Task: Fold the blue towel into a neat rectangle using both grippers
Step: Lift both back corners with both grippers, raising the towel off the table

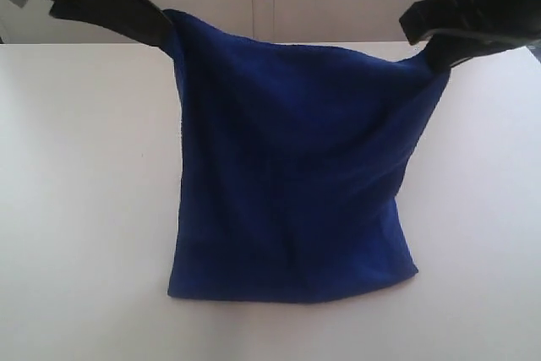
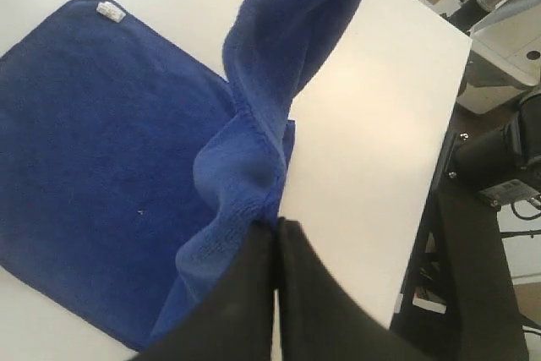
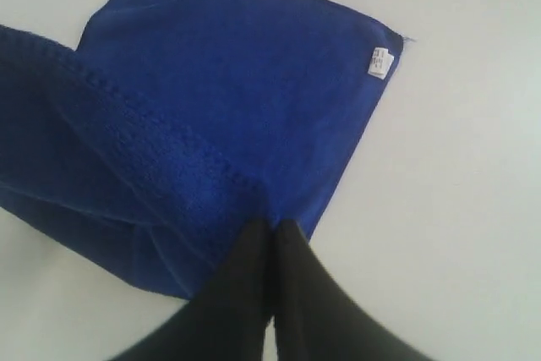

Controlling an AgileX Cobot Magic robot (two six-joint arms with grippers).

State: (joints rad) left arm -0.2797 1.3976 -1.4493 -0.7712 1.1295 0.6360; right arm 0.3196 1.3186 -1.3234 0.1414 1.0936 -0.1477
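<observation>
L gripper point(image 1: 166, 31) was clamped on towel point(image 1: 287, 175) corner at 11 o'clock, R gripper point(image 1: 435, 55) on corner at 1 o'clock, both corners off table point(image 1: 76, 226). Towel's 6 o'clock end lay flat, mid-table.

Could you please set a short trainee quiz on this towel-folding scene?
1. True or false: the left gripper and right gripper each pinch the towel's raised edge.
2. On the table, the towel's lower part: A) is rolled up; B) lies flat; C) is balled up.
3. Fill in: the label at the towel's corner is ____.
Key: 1 true; 2 B; 3 white.
</observation>
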